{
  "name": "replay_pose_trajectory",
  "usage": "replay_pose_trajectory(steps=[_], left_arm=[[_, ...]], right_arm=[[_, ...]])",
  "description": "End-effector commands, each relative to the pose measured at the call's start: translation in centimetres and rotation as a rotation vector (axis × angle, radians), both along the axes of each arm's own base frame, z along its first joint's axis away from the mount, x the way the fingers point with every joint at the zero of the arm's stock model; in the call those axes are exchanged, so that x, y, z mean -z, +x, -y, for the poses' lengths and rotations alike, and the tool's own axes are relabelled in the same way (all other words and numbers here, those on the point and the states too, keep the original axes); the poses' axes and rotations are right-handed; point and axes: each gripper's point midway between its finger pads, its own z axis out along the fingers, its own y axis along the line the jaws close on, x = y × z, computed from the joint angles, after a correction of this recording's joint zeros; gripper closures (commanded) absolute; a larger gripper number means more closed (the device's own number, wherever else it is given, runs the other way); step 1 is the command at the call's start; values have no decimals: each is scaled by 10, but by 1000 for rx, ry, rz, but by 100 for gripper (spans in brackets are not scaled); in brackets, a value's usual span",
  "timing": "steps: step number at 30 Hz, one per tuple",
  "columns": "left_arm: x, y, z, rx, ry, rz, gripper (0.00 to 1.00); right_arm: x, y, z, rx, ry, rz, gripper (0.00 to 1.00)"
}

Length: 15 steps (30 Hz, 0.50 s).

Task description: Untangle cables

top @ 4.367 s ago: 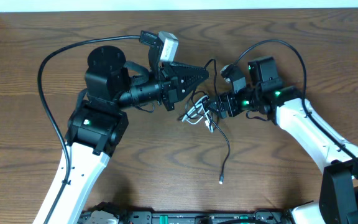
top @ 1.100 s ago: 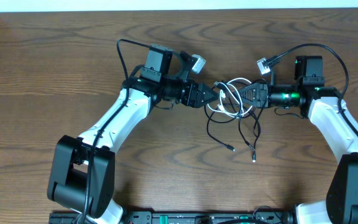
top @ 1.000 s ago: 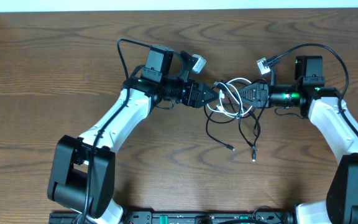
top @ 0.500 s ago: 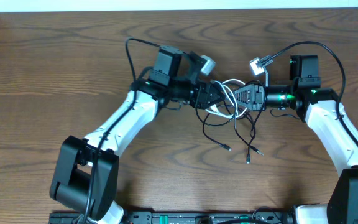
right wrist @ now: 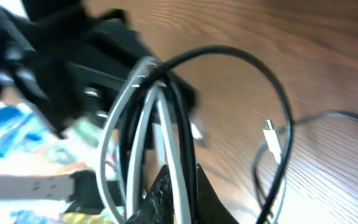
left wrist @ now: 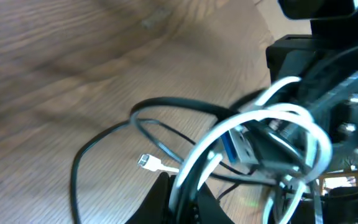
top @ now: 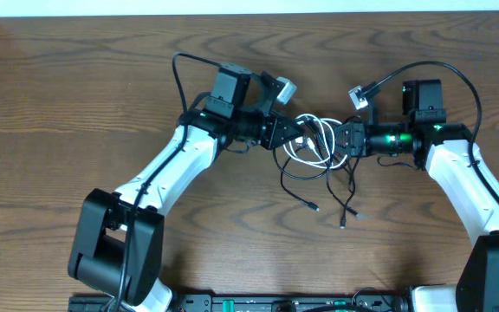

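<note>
The cables (top: 317, 146) hang in a tangle between my two grippers above the table's middle. They are white cord loops (top: 310, 149) and thin black cords whose plug ends (top: 315, 206) trail onto the wood. My left gripper (top: 302, 131) is shut on the cables from the left. In the left wrist view its jaws (left wrist: 183, 200) pinch a white cord (left wrist: 272, 115) and a black cord (left wrist: 79, 174) together. My right gripper (top: 337, 139) is shut on the cables from the right. In the right wrist view its jaws (right wrist: 180, 193) clamp white cord (right wrist: 135, 106) and black cord (right wrist: 253, 62).
A small white plug (left wrist: 146, 162) hangs above the wooden table (top: 76, 95) in the bundle. A second black plug end (top: 343, 224) rests nearer the front. Thick black arm cables (top: 444, 69) arch over both wrists. The table's far edge (top: 249, 10) runs along the top.
My left gripper has moved right into the bundle and shut on the cords. The right gripper stays shut on them. The trailing black ends have shifted slightly left.
</note>
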Motion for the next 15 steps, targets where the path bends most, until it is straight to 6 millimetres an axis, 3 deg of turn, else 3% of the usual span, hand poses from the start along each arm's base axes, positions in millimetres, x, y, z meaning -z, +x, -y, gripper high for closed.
replay_pose_trajectory(steps=[1, 5, 6, 9, 12, 15], left_arm=[[1, 9, -11, -27, 9, -1, 92], [-2, 9, -15, -22, -14, -17, 92], [-4, 9, -15, -15, -27, -19, 93], [-8, 7, -16, -3, -49, -25, 93], [-8, 8, -17, -5, -49, -25, 92], [-8, 8, -17, -14, -51, -42, 92]], right_arm=[[24, 16, 32, 186, -238, -57, 99], [70, 9, 97, 485, -606, -253, 99], [77, 3, 114, 550, -688, -298, 99], [85, -11, 138, 640, -814, -369, 97], [87, -19, 155, 713, -897, -403, 46], [88, -21, 159, 720, -918, -407, 43]])
